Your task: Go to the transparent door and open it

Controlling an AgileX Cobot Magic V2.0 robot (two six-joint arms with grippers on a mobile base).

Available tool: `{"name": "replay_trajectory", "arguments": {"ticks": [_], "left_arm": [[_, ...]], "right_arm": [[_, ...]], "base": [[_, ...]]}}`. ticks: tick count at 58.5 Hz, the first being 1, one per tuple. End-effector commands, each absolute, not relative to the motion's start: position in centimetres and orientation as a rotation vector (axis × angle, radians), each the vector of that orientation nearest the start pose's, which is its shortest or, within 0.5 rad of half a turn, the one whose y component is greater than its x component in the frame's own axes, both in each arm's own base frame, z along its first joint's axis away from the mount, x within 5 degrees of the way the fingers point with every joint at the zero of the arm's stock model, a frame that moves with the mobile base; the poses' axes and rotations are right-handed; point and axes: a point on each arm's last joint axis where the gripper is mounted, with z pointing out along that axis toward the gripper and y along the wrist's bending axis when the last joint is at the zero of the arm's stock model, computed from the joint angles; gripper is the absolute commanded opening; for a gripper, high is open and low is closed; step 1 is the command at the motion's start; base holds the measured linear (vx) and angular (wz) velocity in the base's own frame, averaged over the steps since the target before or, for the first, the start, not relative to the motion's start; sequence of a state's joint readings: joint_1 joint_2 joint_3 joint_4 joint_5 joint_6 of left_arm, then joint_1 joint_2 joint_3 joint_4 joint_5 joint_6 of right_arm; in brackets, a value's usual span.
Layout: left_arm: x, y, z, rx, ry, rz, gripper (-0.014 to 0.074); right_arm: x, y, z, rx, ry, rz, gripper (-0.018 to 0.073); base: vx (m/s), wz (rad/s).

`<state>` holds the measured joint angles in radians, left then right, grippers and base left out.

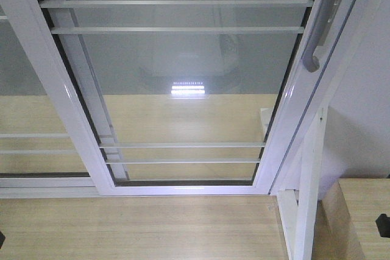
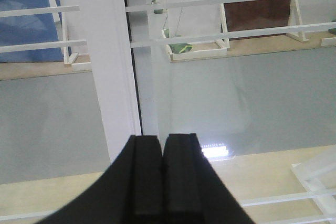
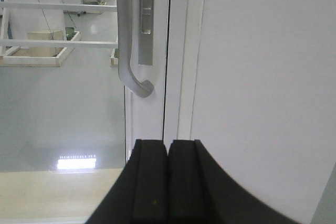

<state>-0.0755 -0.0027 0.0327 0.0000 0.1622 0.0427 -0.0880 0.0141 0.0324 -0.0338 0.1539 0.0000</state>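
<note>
Door: the glass door stands straight ahead and looks closed; its grey handle is on the right stile.
Right jaws: clenched together, empty, just below the handle's curved foot.
Left jaws: clenched, empty, facing a white upright.
Doing it well: I'd part the right jaws, rise to the handle's straight run, close squarely, then pull steadily without twisting.

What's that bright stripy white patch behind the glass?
Likely a lamp's glare. Front view: the patch shines through the transparent door. Left wrist view: the patch is blown out white beside the left gripper. Right wrist view: it sits low left, while the grey handle is sharp.
</note>
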Motion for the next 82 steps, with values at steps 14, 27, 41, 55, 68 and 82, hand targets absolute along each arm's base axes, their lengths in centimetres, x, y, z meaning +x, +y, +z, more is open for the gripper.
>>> {"name": "replay_trajectory", "arguments": {"ticks": [14,27,41,55,68,82], "left_arm": [[5.9,-0.5,19.1,0.092,1.619,-0.037,-0.0006],[5.9,-0.5,19.1,0.092,1.619,-0.037,-0.0006],[5.9,-0.5,19.2,0.092,1.614,-0.037,-0.0006],[5.8,-0.5,21.1,0.072,1.405,-0.046,-0.0006],[5.0,-0.4,24.2,0.036,1.148,-0.083,-0.0006],[3.9,-0.3,32.2,0.080,1.050,-0.003,-0.0003]], "right_arm": [[6.0,-0.6,19.4,0.045,1.623,-0.104,-0.0006],[6.0,-0.6,19.4,0.045,1.623,-0.104,-0.0006],[6.0,-0.6,19.4,0.043,1.622,-0.107,-0.0006],[6.0,-0.6,19.7,0.040,1.580,-0.107,-0.0006],[5.5,-0.4,23.0,0.030,1.228,-0.100,-0.0006],[4.5,-0.4,31.2,0.038,1.113,-0.107,-0.0006]], "base": [[0.00,0.00],[0.00,0.00],[0.00,0.00],[0.00,0.00],[0.00,0.00],[0.00,0.00]]}}
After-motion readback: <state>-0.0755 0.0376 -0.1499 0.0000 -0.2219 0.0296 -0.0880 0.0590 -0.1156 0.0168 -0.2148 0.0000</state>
